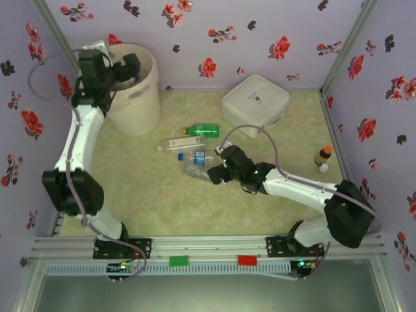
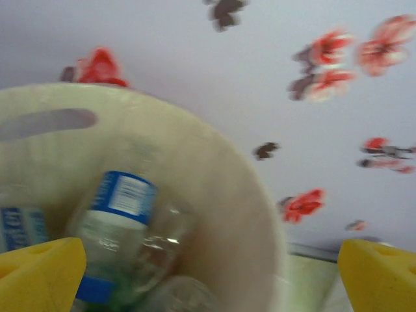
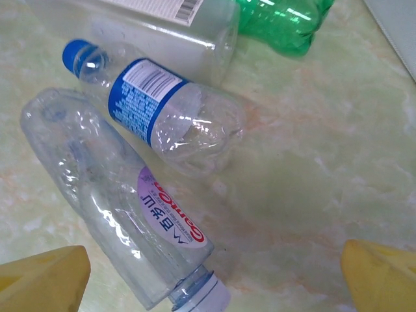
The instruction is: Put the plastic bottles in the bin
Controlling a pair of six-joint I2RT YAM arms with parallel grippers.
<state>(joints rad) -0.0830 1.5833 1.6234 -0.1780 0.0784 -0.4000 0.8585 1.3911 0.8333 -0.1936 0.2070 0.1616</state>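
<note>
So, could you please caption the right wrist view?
Right gripper, jaws open, over a purple-labelled bottle; blue-labelled bottle and green bottle beyond.

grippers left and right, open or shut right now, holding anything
Left gripper: open, empty, over the bin.
Right gripper: open, empty, above the purple-labelled bottle on the table.

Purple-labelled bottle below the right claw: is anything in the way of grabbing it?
Nothing visible does. The open right gripper hangs above the purple-labelled bottle; the blue-labelled bottle lies close beside it, not over it.
</note>
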